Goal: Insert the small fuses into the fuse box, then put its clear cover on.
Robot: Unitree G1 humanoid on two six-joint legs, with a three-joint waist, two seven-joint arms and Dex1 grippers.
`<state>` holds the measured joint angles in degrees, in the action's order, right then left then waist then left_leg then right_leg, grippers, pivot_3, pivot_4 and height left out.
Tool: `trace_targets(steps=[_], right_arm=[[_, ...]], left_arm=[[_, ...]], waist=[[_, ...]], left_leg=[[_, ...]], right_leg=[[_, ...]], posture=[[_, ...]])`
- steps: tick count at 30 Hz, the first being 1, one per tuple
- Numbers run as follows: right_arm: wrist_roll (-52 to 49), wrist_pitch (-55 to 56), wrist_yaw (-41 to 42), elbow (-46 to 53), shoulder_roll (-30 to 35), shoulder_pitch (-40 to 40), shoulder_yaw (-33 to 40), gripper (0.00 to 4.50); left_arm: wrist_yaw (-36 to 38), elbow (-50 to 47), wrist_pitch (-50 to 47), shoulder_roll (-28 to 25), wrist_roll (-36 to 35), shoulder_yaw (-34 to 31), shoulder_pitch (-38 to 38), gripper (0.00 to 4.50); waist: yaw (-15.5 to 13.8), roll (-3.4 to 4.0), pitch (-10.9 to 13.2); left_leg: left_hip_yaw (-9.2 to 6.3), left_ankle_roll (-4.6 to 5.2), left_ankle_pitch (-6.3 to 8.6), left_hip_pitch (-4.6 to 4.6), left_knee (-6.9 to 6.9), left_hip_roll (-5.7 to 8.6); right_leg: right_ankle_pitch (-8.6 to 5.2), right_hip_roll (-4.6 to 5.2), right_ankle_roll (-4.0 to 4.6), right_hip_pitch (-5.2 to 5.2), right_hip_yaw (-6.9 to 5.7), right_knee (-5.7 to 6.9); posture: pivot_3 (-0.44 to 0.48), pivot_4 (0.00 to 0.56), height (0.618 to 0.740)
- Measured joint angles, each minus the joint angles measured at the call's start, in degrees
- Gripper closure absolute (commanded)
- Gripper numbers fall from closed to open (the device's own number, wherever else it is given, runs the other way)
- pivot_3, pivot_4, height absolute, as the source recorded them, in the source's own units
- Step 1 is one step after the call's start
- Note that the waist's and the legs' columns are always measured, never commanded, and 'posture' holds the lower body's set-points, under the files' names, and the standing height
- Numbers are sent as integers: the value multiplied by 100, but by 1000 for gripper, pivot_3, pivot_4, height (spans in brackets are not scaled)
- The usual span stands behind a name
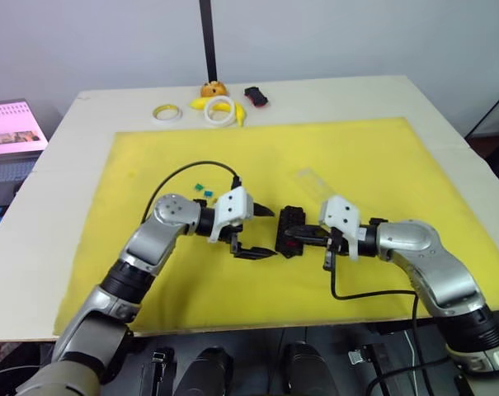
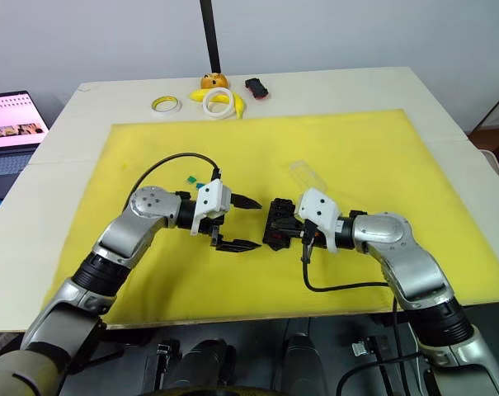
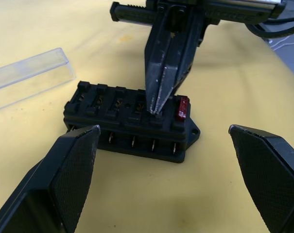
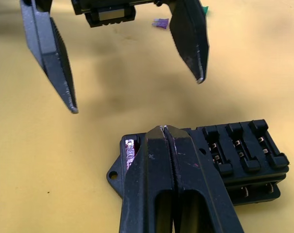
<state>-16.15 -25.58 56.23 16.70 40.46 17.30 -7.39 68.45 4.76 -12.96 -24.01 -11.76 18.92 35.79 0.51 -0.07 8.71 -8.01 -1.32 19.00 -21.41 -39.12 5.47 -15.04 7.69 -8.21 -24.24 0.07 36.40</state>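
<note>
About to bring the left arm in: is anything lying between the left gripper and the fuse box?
No. In the left wrist view, only bare yellow mat lies between the open left gripper and the fuse box.

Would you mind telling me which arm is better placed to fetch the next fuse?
Probably the left: its tool is open, and the loose fuses lie on its side. The right tool is shut at the box.

**No readable text**

No legible words, labels, brand marks or numbers anywhere. Laptop screen (image 2: 14, 115) at the table's left edge: pink header and a row of small pictures, lettering too small to make out. Fuse box (image 3: 129, 119), clear cover (image 3: 27, 77) and tape rings (image 1: 220, 110): no discernible markings.
</note>
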Motion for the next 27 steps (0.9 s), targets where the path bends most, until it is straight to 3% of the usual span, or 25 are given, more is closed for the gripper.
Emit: trace_targets(steps=[15,19,21,24,27], right_arm=[[-74,-291,-211,343,64,-142,46,4472],[-508,-835,-293,597,160,-251,505,4472],[-944,-1225,-326,830,301,-377,1085,4472],[-1556,-1802,-349,1061,708,-663,2208,3745],[-1850,-2208,-290,1070,1080,-1264,3218,2278]], left_arm=[[14,188,101,68,9,13,47,0],[18,100,-53,-23,-84,-51,15,0],[-9,-177,-384,-150,-371,-320,-186,0],[-87,-591,-1089,-563,-892,-892,-573,0],[-105,-997,-1942,-1255,-1469,-1593,-1105,0]], waist=[[-5,0,0],[0,0,0],[8,1,1],[8,1,1],[8,1,1]], left_leg=[[-1,0,0,-1,0,1],[-1,0,0,-5,0,1],[-2,0,0,-8,3,0],[-3,0,0,-6,6,-4],[-1,1,1,-5,7,-5]], right_leg=[[0,0,0,0,-1,0],[0,1,0,-5,-1,0],[0,1,0,-11,1,1],[0,-1,0,-11,1,1],[0,-2,0,-10,2,1]], posture=[[0,150,740],[0,150,740],[0,150,740],[0,150,740],[0,150,740]])
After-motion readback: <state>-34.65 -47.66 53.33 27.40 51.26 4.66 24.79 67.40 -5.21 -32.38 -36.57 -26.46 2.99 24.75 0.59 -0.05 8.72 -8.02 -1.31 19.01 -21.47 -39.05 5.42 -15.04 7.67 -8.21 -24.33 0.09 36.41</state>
